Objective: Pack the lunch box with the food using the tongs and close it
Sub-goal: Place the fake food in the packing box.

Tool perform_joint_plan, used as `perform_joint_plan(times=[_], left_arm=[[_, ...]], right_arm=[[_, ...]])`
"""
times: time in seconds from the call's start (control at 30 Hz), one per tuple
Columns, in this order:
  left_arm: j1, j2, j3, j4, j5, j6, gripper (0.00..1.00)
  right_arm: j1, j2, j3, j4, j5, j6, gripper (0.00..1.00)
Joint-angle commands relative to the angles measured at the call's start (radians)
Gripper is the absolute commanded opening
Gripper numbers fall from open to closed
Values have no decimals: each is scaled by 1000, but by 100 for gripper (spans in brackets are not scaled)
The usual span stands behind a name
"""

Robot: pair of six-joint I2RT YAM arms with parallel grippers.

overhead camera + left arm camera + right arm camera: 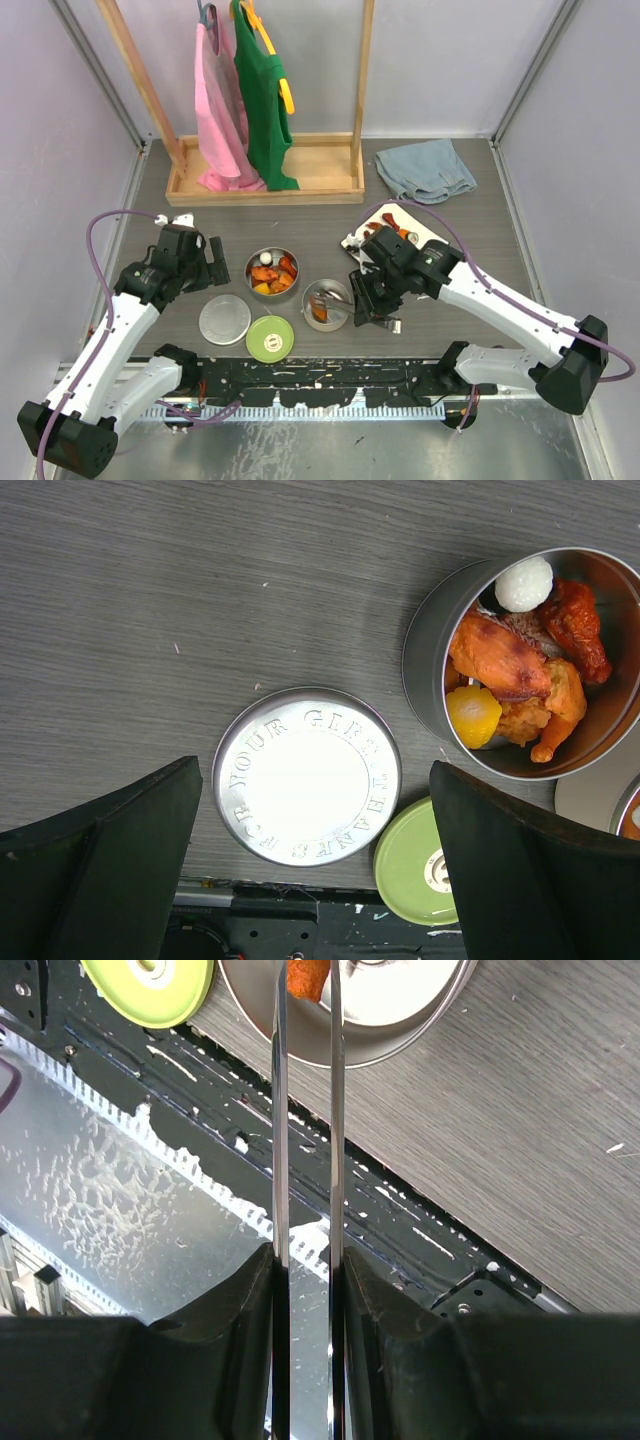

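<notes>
Both grippers: one clamped, one spread wide.
Right jaws: right gripper [307,1280] is closed on the tongs [281,1160], with the pads squeezing the two thin arms until they run nearly parallel.
Tongs tips: they pinch an orange chunk [305,975] at the top edge of the right wrist view, over the second tin [400,1020]. Can't tell if the chunk touches the tin.
Left jaws: left gripper [315,772] is wide apart, holding nothing and hovering over the steel lid [306,720].
Steel lid: lies flat on the table [480,240], with embossed lettering round the rim.
Green lid: green lid [420,865] is flat, just beside the steel lid at the near edge.
Filled tin: filled tin [272,272] sits uncovered, right of the left gripper and behind both lids.
Food, packed: food [520,670] in the filled tin is orange, red and yellow pieces plus one white ball.
Second tin, contents: only the orange chunk at the tongs' tips, uncovered, just right of the filled tin.
Plate: white plate [350,240] is behind the right wrist and mostly hidden, with some red pieces on it.
Cloth: grey-blue cloth [425,170] is crumpled at far right.
Rack: wooden rack [265,188] stands at the back, with a pink garment [215,110] and a green garment [262,100] on hangers.
</notes>
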Motion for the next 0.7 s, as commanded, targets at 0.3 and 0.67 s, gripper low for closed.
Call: perform_joint_plan(times=[0.3,0.67], left_arm=[[2,1,12,16,-20,5,98],[3,7,12,15,-20,4,98]], right_arm=[[30,64,-31,109,-22,-17,32],[28,-9,112,49,155,-21,53]])
